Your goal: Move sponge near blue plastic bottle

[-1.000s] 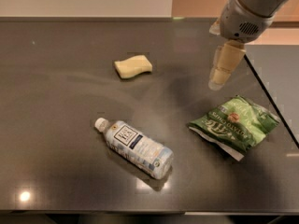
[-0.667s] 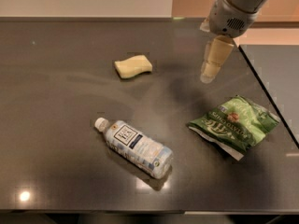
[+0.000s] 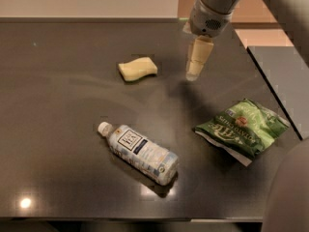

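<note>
My hand (image 3: 194, 70) hangs wide open, empty. The sponge (image 3: 138, 69) lies near, its long side pointing at my hand. The blue plastic bottle (image 3: 139, 152) lies farther off, slanted, cap up-left.

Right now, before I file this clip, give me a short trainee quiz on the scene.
1. True or false: the blue plastic bottle stands upright on the table.
2. Where is the gripper? A: clamped on the sponge. B: hovering beside the sponge, apart from it. C: over the bottle.
3. Which item lies nearest the table's right edge?
Key: 1 false, it lies on its side. 2 B. 3 the green snack bag.
</note>
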You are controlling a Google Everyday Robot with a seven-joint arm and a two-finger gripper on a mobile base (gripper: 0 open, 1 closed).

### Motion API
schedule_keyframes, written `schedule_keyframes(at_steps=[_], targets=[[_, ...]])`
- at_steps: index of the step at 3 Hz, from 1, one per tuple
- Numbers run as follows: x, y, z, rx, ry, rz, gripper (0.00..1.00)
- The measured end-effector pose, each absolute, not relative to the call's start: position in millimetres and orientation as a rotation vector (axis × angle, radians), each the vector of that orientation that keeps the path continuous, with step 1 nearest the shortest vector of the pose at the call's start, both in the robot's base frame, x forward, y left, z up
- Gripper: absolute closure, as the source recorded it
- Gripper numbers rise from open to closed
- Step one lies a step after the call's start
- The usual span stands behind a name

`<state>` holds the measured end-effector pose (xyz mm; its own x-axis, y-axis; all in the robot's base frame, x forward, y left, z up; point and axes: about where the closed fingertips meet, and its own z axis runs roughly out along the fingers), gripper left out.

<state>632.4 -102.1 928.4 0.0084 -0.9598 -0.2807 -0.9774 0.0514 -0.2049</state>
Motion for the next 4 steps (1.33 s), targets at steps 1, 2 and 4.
schedule_keyframes(at_steps=[1, 2, 4], targets=[[650, -79, 918, -1.99, 1.956, 0.096, 0.0], [661, -63, 910, -2.018, 1.929, 0.113, 0.0], [683, -19, 893, -2.051, 1.899, 0.116, 0.0]])
